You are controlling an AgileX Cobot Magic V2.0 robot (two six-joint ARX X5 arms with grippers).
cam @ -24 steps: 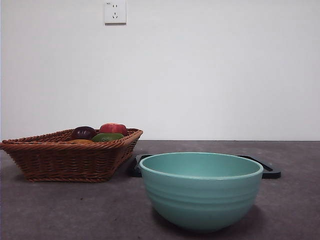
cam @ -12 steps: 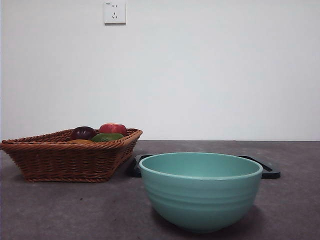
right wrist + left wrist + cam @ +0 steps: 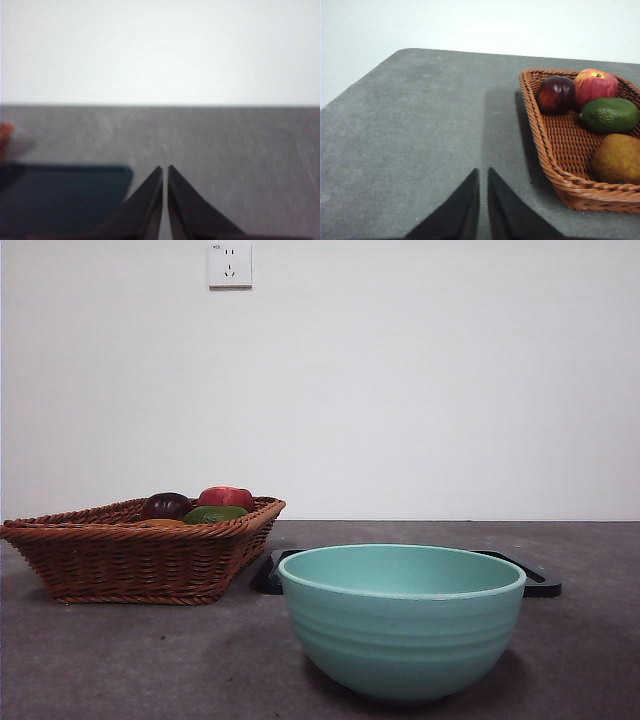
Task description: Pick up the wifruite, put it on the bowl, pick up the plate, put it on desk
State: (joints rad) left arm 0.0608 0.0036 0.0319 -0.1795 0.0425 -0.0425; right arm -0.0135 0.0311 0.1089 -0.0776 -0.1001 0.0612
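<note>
While the wifruite (image 3: 618, 159) lies untouched in the wicker basket (image 3: 546, 155) — at its near corner, just beside the green fruit (image 3: 610, 114), with the red fruit (image 3: 595, 85) and the dark purple fruit (image 3: 556, 94) farther back — the first step has not begun. To do it well, I judge the left gripper (image 3: 483, 172) should part its jaws wide, come down over the basket wall, and close across the fruit's short axis, clear of the green neighbour. At present its 2 jaws are pressed almost together, holding nothing, over bare desk (image 3: 420, 125). The right gripper (image 3: 165, 170) is likewise closed and empty, near a dark flat plate (image 3: 60, 200). The bowl (image 3: 402, 620) stands empty, in front of that plate.
</note>
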